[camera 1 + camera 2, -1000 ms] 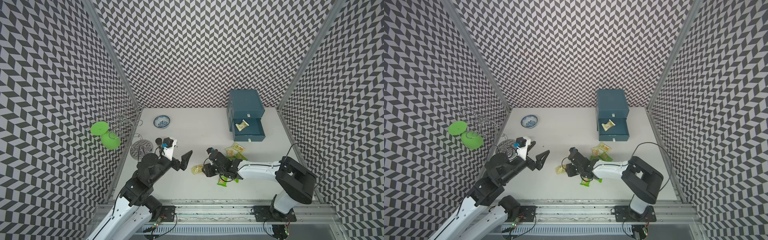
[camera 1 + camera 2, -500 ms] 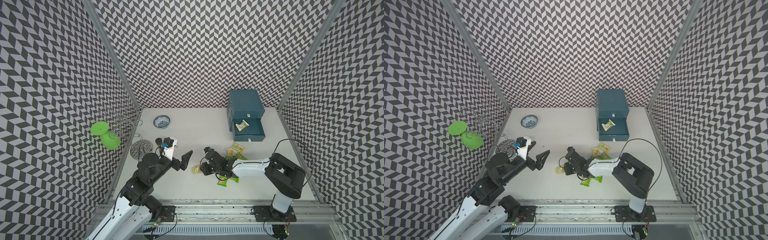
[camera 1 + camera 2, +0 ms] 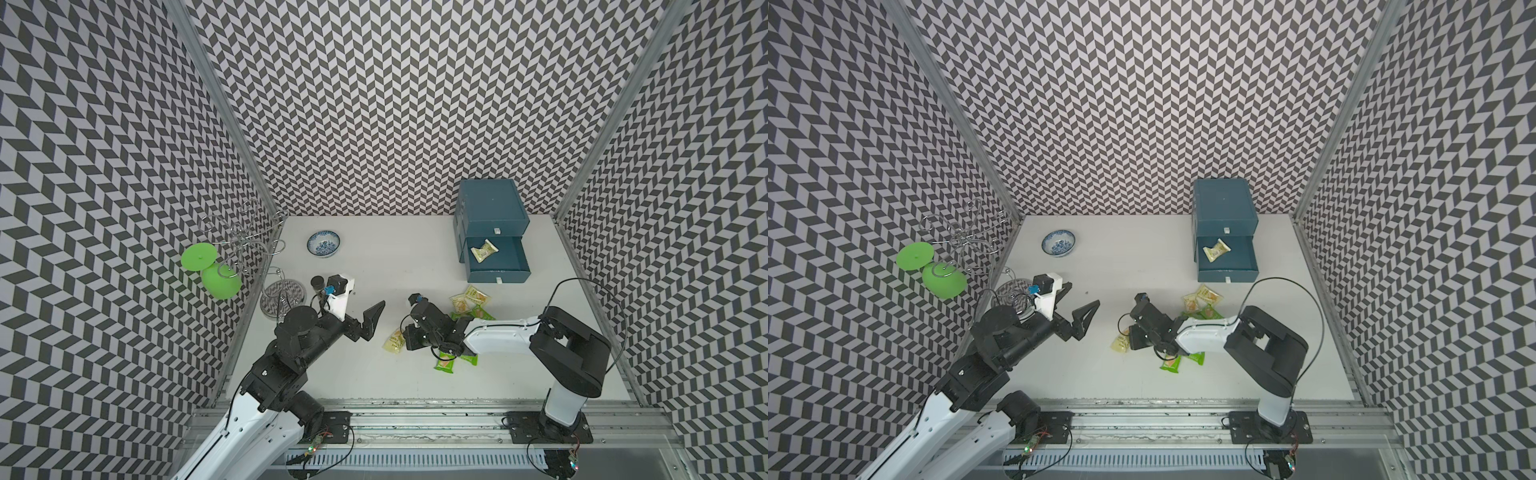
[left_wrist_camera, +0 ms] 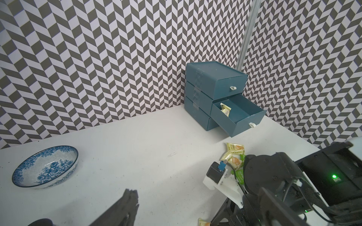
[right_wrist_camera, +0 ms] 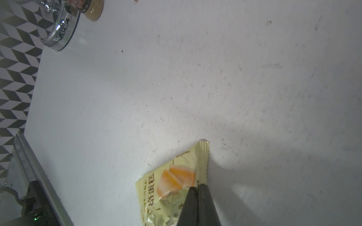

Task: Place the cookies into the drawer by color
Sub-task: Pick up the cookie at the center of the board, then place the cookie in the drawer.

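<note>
A pale yellow cookie packet lies on the white table left of the pile, and in both top views it pokes out from under my right gripper. That gripper is shut, pinching the packet's edge. More cookies lie to the right: two pale yellow packets and green ones. The teal drawer unit's middle drawer stands open with one pale yellow packet in it. My left gripper hovers open and empty left of the pile.
A blue-and-white bowl sits at the back left. A wire rack holding a green glass stands at the left wall on a chrome base, with a small brown jar beside it.
My right gripper has closed from half open onto the pale yellow packet's edge, and its arm has shifted slightly left. The left arm has not moved.
</note>
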Motion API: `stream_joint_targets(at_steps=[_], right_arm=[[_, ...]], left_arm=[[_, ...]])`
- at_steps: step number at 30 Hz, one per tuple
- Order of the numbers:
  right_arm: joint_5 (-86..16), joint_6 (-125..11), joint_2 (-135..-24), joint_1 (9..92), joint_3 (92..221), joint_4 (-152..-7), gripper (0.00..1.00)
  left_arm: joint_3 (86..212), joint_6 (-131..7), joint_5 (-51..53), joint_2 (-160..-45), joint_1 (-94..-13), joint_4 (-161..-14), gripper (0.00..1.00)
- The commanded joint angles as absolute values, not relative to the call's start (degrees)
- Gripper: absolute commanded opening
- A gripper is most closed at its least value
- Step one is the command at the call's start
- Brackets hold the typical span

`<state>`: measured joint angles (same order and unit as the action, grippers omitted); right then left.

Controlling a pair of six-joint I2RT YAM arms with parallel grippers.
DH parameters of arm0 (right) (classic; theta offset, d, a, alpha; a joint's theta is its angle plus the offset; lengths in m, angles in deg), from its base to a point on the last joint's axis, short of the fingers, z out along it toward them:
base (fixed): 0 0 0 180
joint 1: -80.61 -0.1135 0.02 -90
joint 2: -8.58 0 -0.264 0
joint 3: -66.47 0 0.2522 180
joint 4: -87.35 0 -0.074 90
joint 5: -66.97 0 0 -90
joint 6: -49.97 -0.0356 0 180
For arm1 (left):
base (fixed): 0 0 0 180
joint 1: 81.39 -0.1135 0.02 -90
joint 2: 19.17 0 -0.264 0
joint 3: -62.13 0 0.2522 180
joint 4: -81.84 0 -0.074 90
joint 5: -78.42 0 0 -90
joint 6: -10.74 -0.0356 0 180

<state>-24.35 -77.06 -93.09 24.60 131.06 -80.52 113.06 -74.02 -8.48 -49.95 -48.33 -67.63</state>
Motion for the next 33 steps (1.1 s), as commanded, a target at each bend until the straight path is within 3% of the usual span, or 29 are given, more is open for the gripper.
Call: stream_joint_targets(at_steps=[1,11,23,27,33], right_arm=[[-21.90,-76.39,-90.84,24.29,130.33,-80.13,0.04],[-16.36,-75.67,-82.82,24.28,128.75,-78.01,0.00],[0.94,-72.74,-64.02,26.06,129.78,-69.65,0.00],[2.60,-70.13,-57.79,31.21,130.27,-69.56,0.00],[-5.65,-68.10,-53.74,46.00,131.25,-70.89,0.00]], left_arm=[[112.88,-73.76,-8.69,-49.95,-48.61,-67.44,1.00],[112.89,-73.89,-8.46,-49.59,-48.62,-67.51,0.99],[112.20,-75.29,-1.51,-47.65,-48.61,-69.53,0.99],[111.90,-75.56,2.96,-46.96,-48.62,-70.59,0.99],[112.10,-76.00,5.21,-47.18,-48.66,-70.78,1.00]])
